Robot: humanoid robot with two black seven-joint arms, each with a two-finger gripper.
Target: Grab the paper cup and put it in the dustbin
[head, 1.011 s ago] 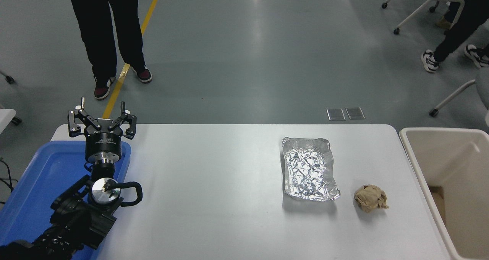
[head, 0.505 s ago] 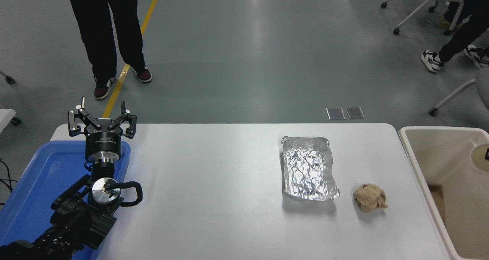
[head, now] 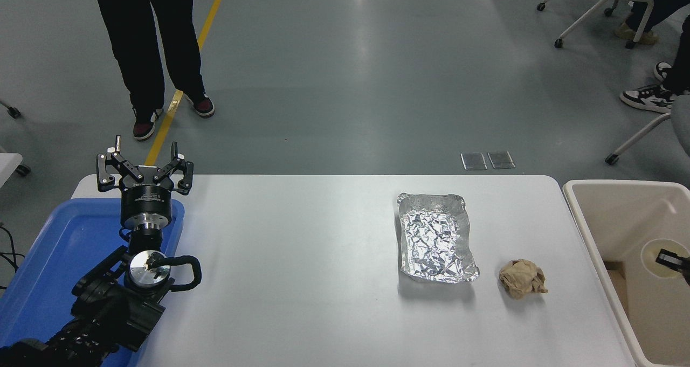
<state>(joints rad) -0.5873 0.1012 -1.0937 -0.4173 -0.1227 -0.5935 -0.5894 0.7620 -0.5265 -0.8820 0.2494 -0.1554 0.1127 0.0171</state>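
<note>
The paper cup (head: 650, 253) shows its round cream inside at the right edge, held over the inside of the cream-beige dustbin (head: 604, 216). My right gripper (head: 670, 260) only just enters from the right edge. One black finger reaches over the cup's rim, and the gripper is shut on the cup. My left gripper (head: 144, 161) is parked at the lower left with its fingers spread open and empty.
A blue plastic tray (head: 48, 259) lies under the left arm at the table's left end. A silver foil tray (head: 435, 237) and a tan crumpled paper ball (head: 522, 279) lie on the white table's right half. A person's legs (head: 156, 54) stand beyond the far left corner.
The cup and the right gripper's finger have come into view over the dustbin and moved nearer and slightly left. The left arm has not moved.
</note>
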